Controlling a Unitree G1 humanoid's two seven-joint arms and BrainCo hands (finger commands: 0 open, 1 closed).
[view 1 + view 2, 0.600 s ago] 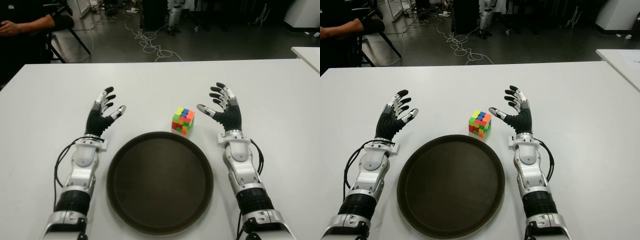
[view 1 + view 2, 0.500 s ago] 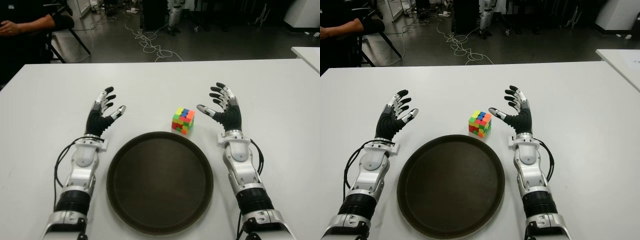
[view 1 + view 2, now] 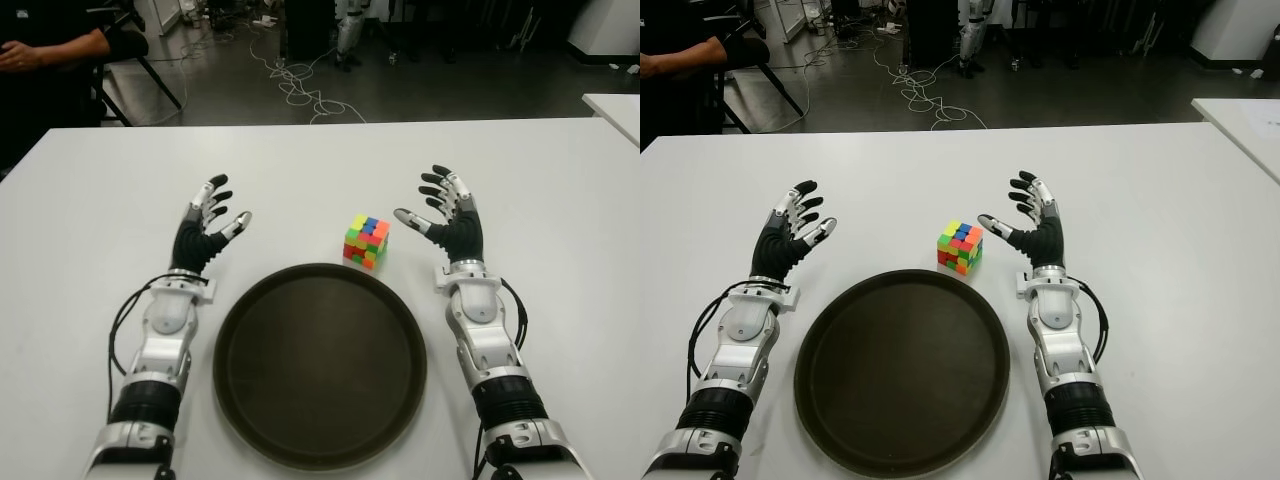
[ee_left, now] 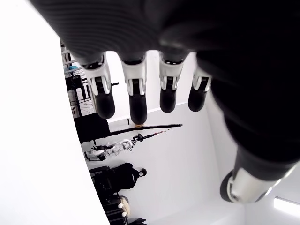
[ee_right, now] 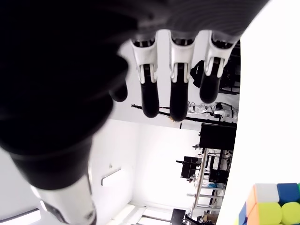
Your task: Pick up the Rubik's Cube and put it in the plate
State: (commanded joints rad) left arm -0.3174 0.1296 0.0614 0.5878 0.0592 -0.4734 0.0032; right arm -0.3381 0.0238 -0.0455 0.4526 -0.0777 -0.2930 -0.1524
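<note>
Multicoloured plastic Rubik's Cube (image 3: 367,241) sits on the white table (image 3: 320,160) just beyond the far rim of the round dark brown plate (image 3: 320,365), touching neither hand. It has no long axis; it is turned so one vertical edge points toward the robot and toward the plate, with two side faces and the top showing. The right hand (image 3: 447,220) shows just to the right of the cube, fingers (image 5: 179,89) spread and nearly straight, thumb reaching toward the cube with a gap between, holding nothing. The left hand (image 3: 206,228) shows to the left of the plate's far edge, well apart from the cube, fingers (image 4: 136,93) likewise spread and empty.
</note>
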